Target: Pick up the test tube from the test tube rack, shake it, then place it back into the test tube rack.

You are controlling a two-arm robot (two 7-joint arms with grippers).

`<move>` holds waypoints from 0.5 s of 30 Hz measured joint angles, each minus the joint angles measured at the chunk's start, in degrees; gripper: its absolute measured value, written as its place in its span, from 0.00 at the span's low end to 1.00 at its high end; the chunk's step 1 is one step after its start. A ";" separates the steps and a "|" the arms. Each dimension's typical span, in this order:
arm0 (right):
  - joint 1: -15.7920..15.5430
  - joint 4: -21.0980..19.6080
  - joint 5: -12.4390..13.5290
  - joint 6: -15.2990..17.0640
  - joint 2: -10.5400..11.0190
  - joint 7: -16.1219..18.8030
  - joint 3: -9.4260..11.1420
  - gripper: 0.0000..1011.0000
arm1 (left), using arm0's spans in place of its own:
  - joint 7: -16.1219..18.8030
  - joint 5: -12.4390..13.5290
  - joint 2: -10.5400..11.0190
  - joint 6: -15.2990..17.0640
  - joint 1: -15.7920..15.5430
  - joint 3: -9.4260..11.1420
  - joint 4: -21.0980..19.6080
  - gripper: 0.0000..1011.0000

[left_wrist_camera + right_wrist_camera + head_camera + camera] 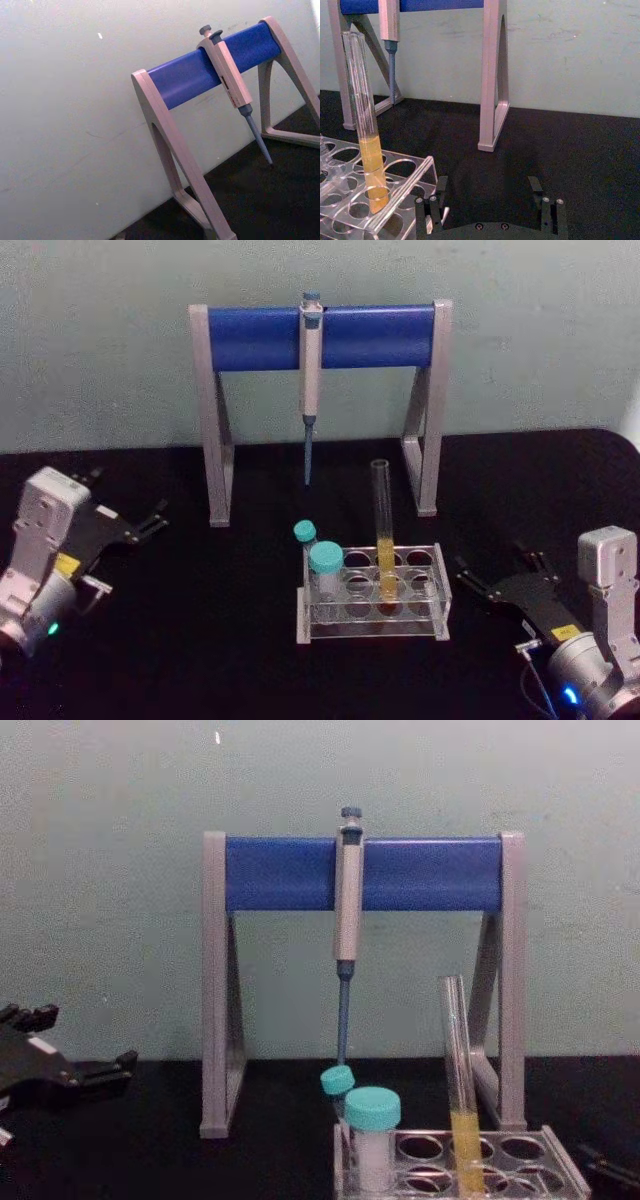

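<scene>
Left gripper (150, 520) is parked above the black table (200, 640) at the far left, well apart from the rack; its black fingers look spread and nothing is held. Behind, a grey-and-blue pipette stand (320, 335) carries a hanging grey-blue pipette (310, 380). Two short white teal-capped vials (326, 570) are seated at the left end of the low clear plastic test tube rack (372, 625). The tall clear glass test tube (383, 530), uncapped, yellow liquid in its lower part, is seated in a hole right of the vials, leaning slightly. Right gripper (490, 200) is held low over the table just right of the rack, fingers apart, empty, pointed toward the back wall with the tube off to one side in its wrist view.

Handling, judged: the tube is expected to be light, rigid, smooth and fragile, so slip and crushing are both risks. A moderate squeeze is advised. The grasp is best taken on the bare glass above the liquid line and clear of the rack top, below the rim, with the tube centred between the pads. Being uncapped, it should be kept near upright and shaken gently to avoid spillage. The vials close by leave less room on that side.
</scene>
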 joint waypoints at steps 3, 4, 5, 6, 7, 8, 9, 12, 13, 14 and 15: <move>0.00 -0.02 0.05 -0.03 0.01 0.00 -0.02 0.99 | 0.00 0.00 0.00 0.00 0.00 0.00 0.00 1.00; 0.00 -0.03 0.06 -0.04 0.01 0.00 -0.03 0.99 | 0.00 0.00 0.00 0.00 0.00 0.00 0.00 1.00; 0.00 -0.04 0.09 -0.05 0.02 0.00 -0.04 0.99 | 0.00 0.00 0.00 0.00 0.00 0.00 0.00 1.00; 0.00 -0.04 0.09 -0.05 0.03 0.00 -0.05 0.99 | 0.00 0.00 0.00 0.00 0.00 0.00 0.00 1.00; 0.00 -0.05 0.10 -0.05 0.03 0.00 -0.05 0.99 | 0.00 0.00 0.00 0.00 0.00 0.00 0.00 1.00; 0.00 -0.05 0.10 -0.06 0.03 0.00 -0.06 0.99 | 0.00 0.00 0.00 0.00 0.00 0.00 -0.01 1.00; 0.00 -0.06 0.12 -0.06 0.04 0.00 -0.06 0.99 | 0.00 0.00 0.00 0.00 0.00 0.00 0.00 1.00; 0.00 -0.08 0.13 -0.08 0.06 0.00 -0.06 0.99 | 0.00 0.00 0.00 0.00 0.00 0.00 0.00 1.00; 0.00 -0.08 0.14 -0.08 0.06 0.00 -0.06 0.99 | 0.00 0.00 0.00 0.00 0.00 0.00 -0.01 1.00; 0.00 -0.08 0.14 -0.09 0.07 0.00 -0.06 0.99 | 0.00 0.00 0.00 0.00 0.00 0.00 0.00 1.00; 0.00 -0.09 0.14 -0.10 0.08 0.00 -0.06 0.99 | 0.00 0.00 0.00 0.00 0.00 0.00 -0.01 1.00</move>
